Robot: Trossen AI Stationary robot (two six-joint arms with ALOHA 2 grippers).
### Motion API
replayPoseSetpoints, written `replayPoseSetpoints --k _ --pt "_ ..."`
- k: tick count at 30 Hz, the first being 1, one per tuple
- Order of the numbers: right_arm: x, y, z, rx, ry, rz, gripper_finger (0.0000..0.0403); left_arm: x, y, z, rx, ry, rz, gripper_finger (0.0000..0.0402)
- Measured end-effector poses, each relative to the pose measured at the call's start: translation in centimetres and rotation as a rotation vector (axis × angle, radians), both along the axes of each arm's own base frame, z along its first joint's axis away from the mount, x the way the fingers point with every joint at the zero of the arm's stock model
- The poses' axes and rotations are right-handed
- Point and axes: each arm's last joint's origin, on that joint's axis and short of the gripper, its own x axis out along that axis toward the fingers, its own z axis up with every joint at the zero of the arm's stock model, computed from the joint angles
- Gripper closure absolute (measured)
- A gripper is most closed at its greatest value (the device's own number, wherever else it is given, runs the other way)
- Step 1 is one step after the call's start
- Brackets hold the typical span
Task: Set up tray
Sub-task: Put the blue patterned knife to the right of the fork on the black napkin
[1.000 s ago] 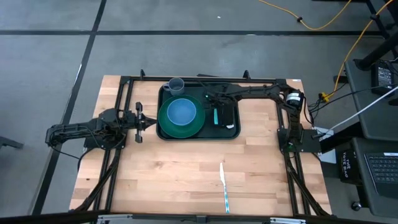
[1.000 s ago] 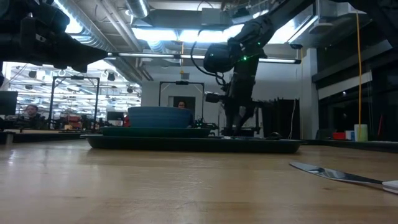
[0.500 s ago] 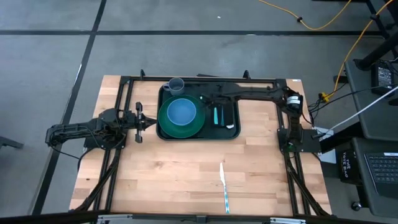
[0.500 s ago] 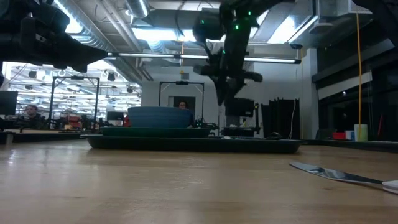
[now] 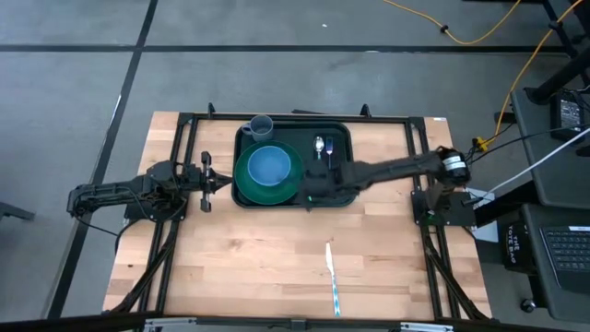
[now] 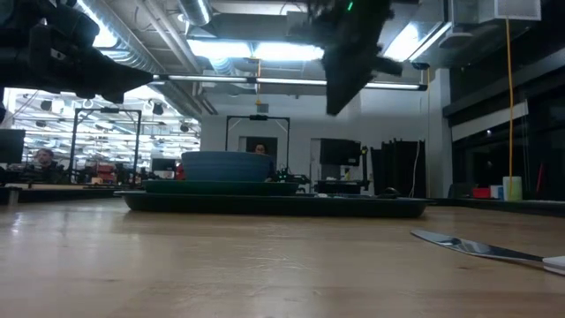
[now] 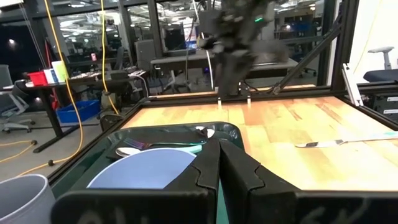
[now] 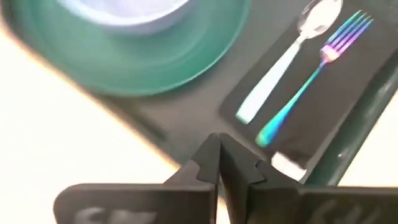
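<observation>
Round green plate (image 5: 267,172) sits left of center in the high view, with a blue bowl (image 5: 269,165) on it. Just above that there's a grey cup (image 5: 261,125). To the right, a spoon (image 5: 319,147) and an iridescent fork (image 5: 328,148) lie side by side on a black napkin (image 5: 329,157). A knife (image 5: 331,278) is alone on the wooden desk (image 5: 258,258), lower center. Yellow cable (image 5: 479,37) on the floor, upper right.

I am counting one tray (image 5: 343,129), one plate (image 5: 253,187), one bowl (image 5: 270,165) and one cup (image 5: 262,124). I am seeing one napkin (image 8: 348,93) carrying one spoon (image 8: 292,53) and one fork (image 8: 314,78), one knife (image 5: 331,277) lying on the table (image 5: 240,258), and two grippers: left (image 5: 218,183), right (image 5: 312,196).
</observation>
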Motion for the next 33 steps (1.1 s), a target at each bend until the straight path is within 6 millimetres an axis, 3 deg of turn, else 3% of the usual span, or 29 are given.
replayPoseSetpoints --k 7,13,22,33 --pt "-1.4 6.6 0.5 0.129 -0.017 0.140 0.0397 0.0 0.0 0.0 0.002 -0.004 0.006 0.0398" --pt "-2.8 10.8 0.5 0.212 -0.039 0.104 0.0397 0.0 0.0 0.0 0.002 -0.005 0.007 0.0398" --pt "-5.2 14.9 0.3 0.320 0.033 0.126 0.0396 0.0 0.0 0.0 0.002 -0.005 0.008 0.0398" --pt "-6.1 18.7 0.1 0.458 -0.035 0.098 0.0399 0.0 0.0 0.1 0.002 -0.006 0.009 0.0398"
